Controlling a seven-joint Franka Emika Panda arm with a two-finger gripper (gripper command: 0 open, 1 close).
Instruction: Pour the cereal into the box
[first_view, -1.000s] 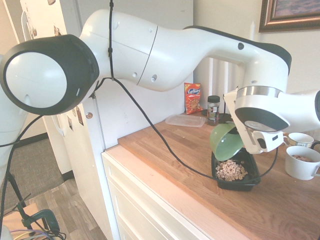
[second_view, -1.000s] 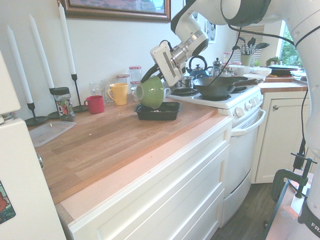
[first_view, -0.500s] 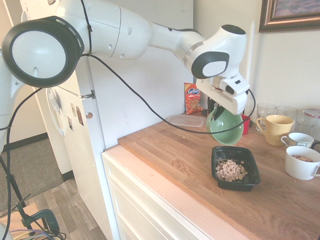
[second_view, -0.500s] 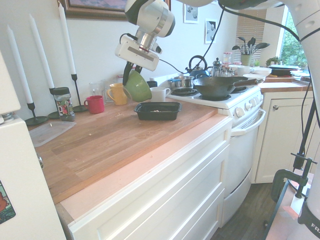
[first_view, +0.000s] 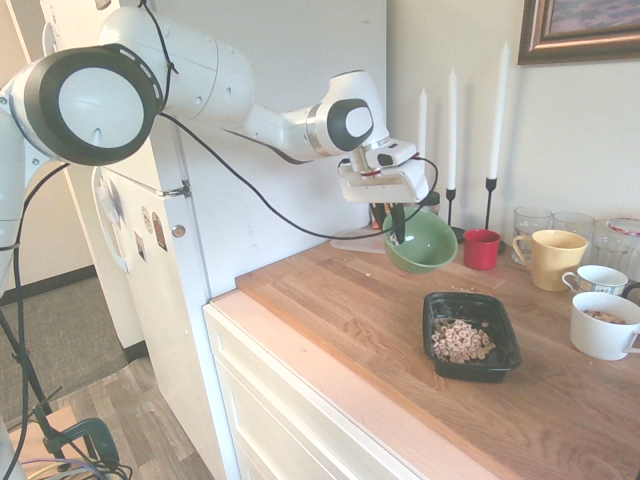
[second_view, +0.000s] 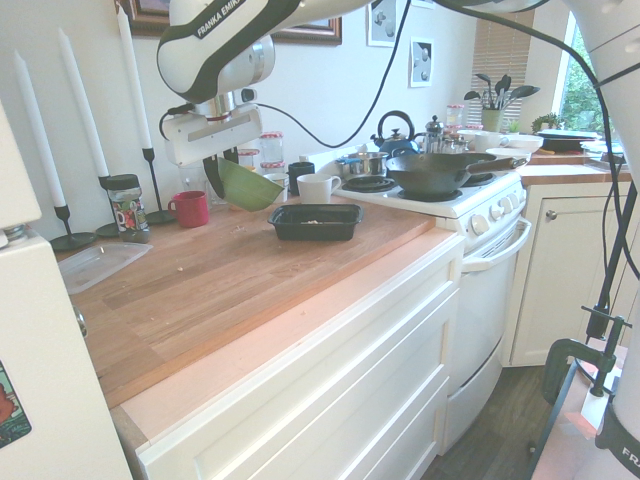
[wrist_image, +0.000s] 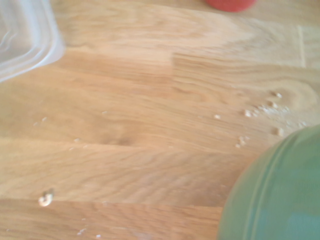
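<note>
The cereal (first_view: 460, 341) lies as a heap of pale tan rings inside the box (first_view: 497, 308), a shallow black tray on the wooden counter; from the other side the box (second_view: 316, 221) shows as a low black rim. My gripper (first_view: 398, 231) is shut on the rim of a green bowl (first_view: 424, 243), holding it in the air to the left of the box and tilted slightly. In the second exterior view the green bowl (second_view: 248, 187) hangs under the gripper (second_view: 214, 172). The wrist view shows the bowl's green rim (wrist_image: 280, 200) above bare counter with crumbs.
A red cup (first_view: 481, 249), yellow mug (first_view: 548, 258), white mugs (first_view: 603, 324), glasses and candlesticks (first_view: 491, 200) stand along the back wall. A clear flat container (second_view: 97, 264) and spice jar (second_view: 126, 209) sit near the fridge. A stove with a wok (second_view: 435, 172) borders the counter.
The arm has carried the green bowl away from above the box toward the fridge side, turning it from tipped over back toward upright. The cereal stays in the box.
</note>
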